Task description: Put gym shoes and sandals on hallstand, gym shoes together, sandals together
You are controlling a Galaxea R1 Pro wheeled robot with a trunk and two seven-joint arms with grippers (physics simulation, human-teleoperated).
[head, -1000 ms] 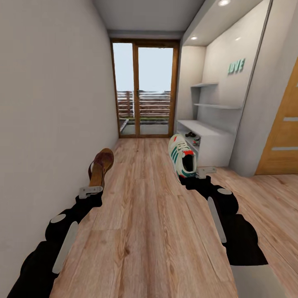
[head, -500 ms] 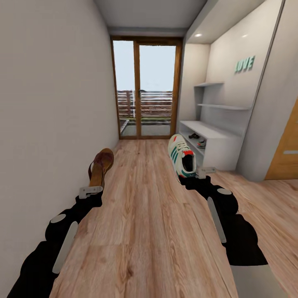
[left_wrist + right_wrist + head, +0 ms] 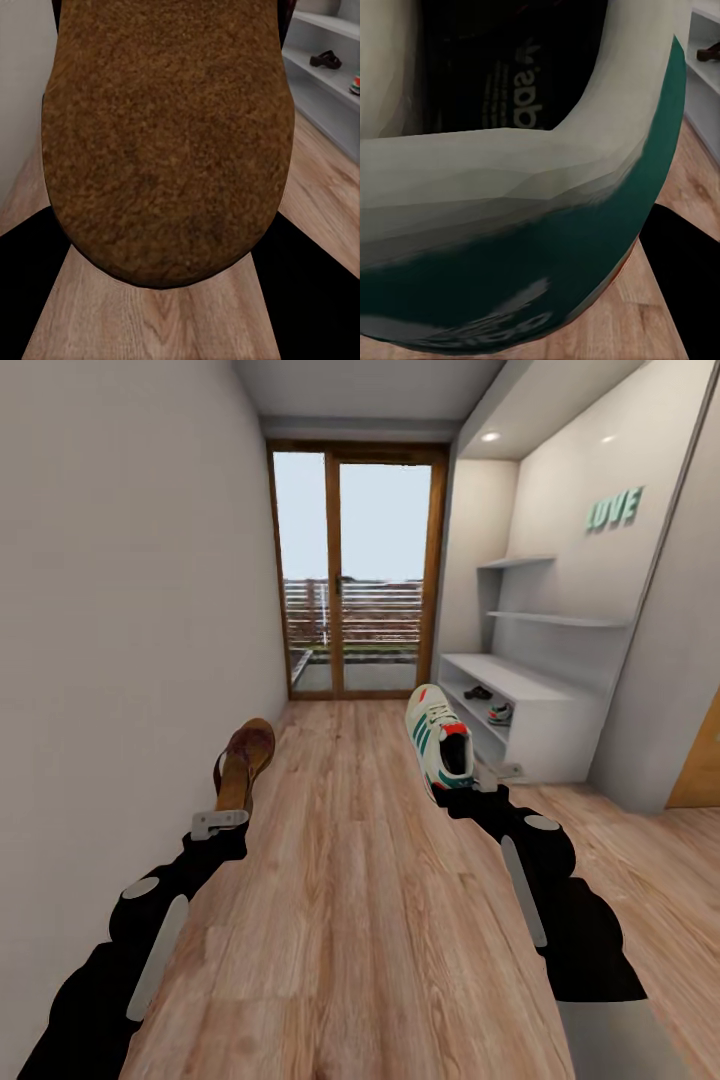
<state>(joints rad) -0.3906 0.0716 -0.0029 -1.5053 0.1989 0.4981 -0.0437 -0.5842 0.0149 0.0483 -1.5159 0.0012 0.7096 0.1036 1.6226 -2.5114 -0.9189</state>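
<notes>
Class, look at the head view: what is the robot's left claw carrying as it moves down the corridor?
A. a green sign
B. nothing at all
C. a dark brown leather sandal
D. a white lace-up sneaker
C: the left claw grips the dark brown leather sandal, while the right claw holds the white lace-up sneaker with green stripes.

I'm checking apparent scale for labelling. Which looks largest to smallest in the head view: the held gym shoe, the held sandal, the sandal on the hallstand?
1. Held gym shoe
2. Held sandal
3. Sandal on the hallstand, tiny because it is far away.
</notes>
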